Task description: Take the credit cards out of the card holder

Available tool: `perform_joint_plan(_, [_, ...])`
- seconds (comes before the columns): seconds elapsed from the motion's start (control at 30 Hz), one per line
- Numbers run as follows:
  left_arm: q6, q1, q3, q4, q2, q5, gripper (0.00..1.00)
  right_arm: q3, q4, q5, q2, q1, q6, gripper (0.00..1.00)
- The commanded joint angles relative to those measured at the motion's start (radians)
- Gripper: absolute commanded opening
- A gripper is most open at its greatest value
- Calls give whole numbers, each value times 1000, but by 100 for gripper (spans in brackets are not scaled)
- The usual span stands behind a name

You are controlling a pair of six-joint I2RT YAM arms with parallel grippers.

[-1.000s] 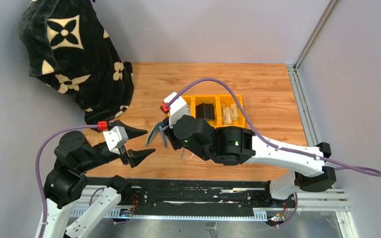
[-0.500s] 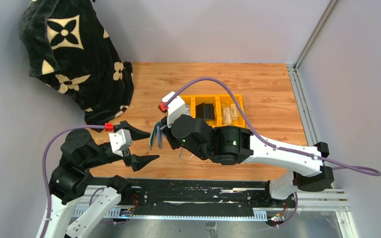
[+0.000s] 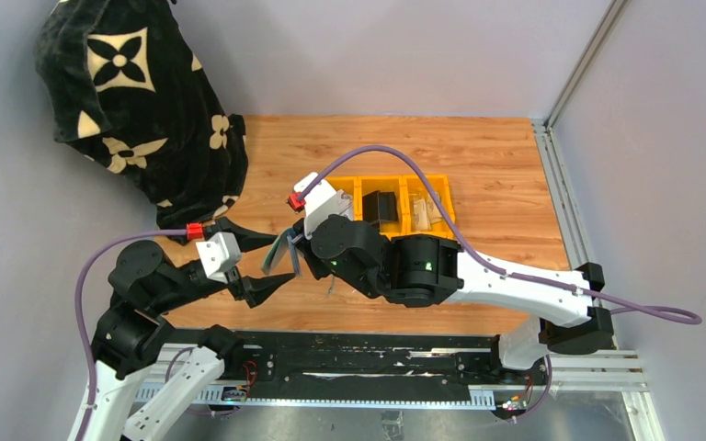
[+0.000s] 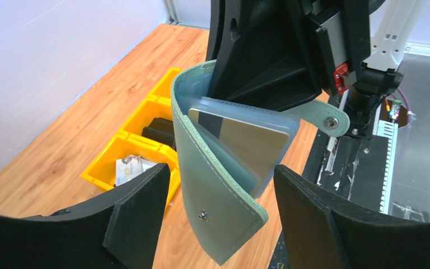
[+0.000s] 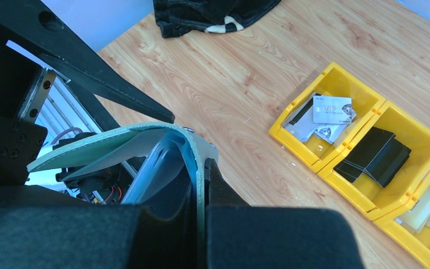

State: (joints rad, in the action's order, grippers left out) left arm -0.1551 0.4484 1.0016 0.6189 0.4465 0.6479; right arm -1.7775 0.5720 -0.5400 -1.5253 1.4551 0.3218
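Observation:
The pale sage-green card holder [image 3: 280, 254] hangs open in the air, held by one cover in my right gripper [image 3: 301, 246], which is shut on it. In the right wrist view the cover [image 5: 106, 144] is pinched between the fingers [image 5: 201, 185]. In the left wrist view the holder [image 4: 213, 190] shows grey-blue pockets, a tan credit card [image 4: 246, 147] standing in one pocket, and its closure tab [image 4: 326, 117]. My left gripper [image 4: 221, 224] is open, its fingers on either side of the holder's lower corner without touching it. It also shows in the top view [image 3: 259, 265].
A row of three yellow bins [image 3: 395, 204] stands behind the right arm, holding loose cards [image 5: 331, 109] and a black wallet-like item [image 5: 378, 154]. A black cloth with cream flowers [image 3: 138, 101] lies at the far left. The black base rail [image 3: 349, 354] runs along the near edge.
My right gripper carried the holder a little to the left. My left gripper barely moved, and the holder's lower corner still sits between its open fingers.

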Motion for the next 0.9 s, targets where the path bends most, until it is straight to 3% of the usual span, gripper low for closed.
perform_joint_plan(0.0, [13, 4, -12, -35, -10, 62, 77, -45, 3, -20, -7, 20, 3, 0])
perform_joint_plan(0.1, [31, 4, -19, -35, -1, 119, 77, -47, 5, -25, -10, 21, 2, 0])
perform_joint_plan(0.87, [-97, 4, 32, 19, -12, -15, 70, -19, -6, -50, 11, 43, -9, 0])
